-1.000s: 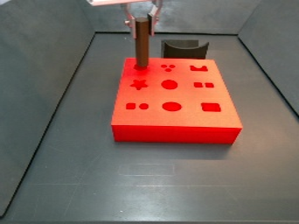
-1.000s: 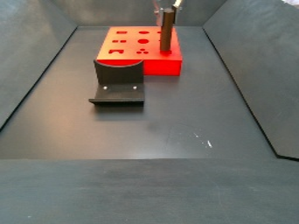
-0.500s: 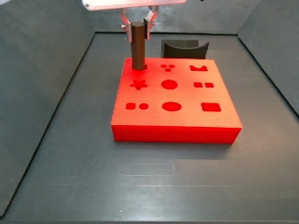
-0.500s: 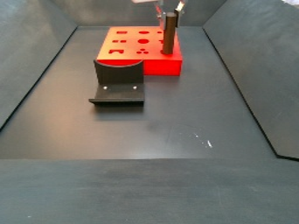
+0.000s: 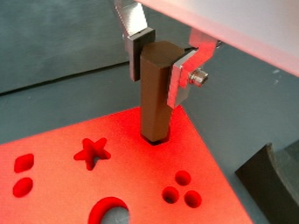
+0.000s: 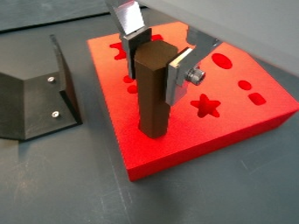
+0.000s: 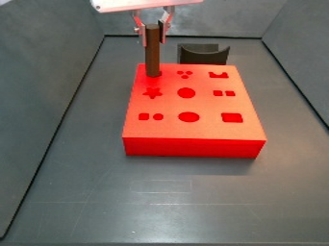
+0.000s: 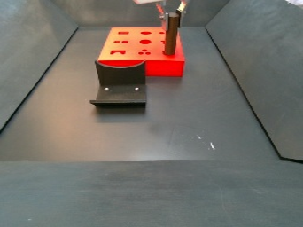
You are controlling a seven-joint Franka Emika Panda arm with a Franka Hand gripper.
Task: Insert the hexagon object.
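Tool pinching the hexagon object upright over a corner of the red block.
Peg's lower end sits at the mouth of a hole there. Dark grey worktop, grey walls around it; the fixture stands just beside the block.

The brown hexagon object stands upright in the claw, its lower end at the mouth of a hole.
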